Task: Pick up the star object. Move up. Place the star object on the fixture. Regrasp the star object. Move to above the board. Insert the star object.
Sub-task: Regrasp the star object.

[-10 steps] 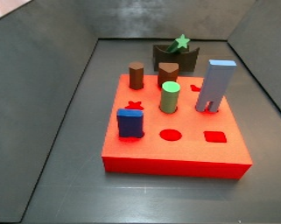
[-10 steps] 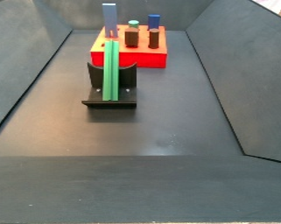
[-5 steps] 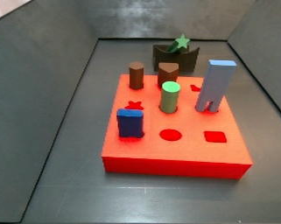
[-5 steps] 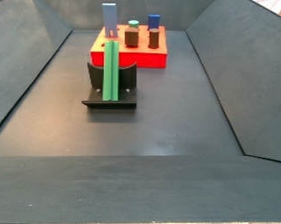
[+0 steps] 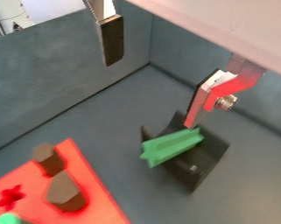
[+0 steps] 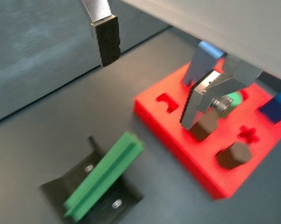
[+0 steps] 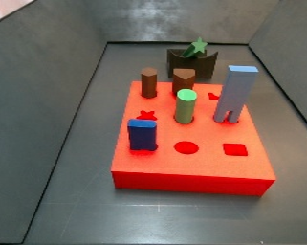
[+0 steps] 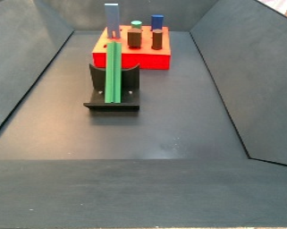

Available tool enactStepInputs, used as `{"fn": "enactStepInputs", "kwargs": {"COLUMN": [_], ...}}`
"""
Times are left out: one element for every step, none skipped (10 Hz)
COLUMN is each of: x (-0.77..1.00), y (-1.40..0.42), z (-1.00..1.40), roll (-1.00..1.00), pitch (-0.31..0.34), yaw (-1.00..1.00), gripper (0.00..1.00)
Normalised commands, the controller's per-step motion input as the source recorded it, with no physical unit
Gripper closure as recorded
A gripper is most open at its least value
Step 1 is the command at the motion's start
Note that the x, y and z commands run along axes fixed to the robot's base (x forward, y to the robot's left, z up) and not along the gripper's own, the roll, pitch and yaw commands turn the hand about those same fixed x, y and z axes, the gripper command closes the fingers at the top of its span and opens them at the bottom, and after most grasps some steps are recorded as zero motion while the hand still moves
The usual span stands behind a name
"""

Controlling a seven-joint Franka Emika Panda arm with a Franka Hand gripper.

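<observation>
Star object (image 8: pixel 113 72) rests in fixture (image 8: pixel 112 104); pincer (image 5: pixel 157 63) open above, empty.

We find nothing shifted in either side view: the star object (image 8: pixel 113 72) still leans on the fixture (image 8: pixel 131 88) near the board (image 8: pixel 143 62), while the gripper (image 5: pixel 151 93) hangs above them, fingers apart and empty.
</observation>
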Motion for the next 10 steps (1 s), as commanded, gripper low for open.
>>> {"fn": "enactStepInputs", "kwargs": {"x": [-0.01, -0.01, 0.0, 0.01, 0.03, 0.04, 0.05, 0.07, 0.08, 0.09], "y": [-0.02, -0.02, -0.02, -0.02, -0.02, -0.02, -0.03, -0.03, -0.04, -0.04], "z": [0.01, 0.01, 0.01, 0.01, 0.0, 0.0, 0.0, 0.0, 0.0, 0.0], "roll": [1.0, 1.0, 1.0, 1.0, 1.0, 1.0, 1.0, 1.0, 1.0, 1.0], "pitch": [-0.02, -0.016, -0.01, -0.003, 0.004, 0.017, 0.03, 0.052, 0.074, 0.104], "yaw": [0.03, 0.03, 0.03, 0.03, 0.03, 0.03, 0.04, 0.04, 0.05, 0.06], "gripper": [0.0, 0.0, 0.0, 0.0, 0.0, 0.0, 0.0, 0.0, 0.0, 0.0]}}
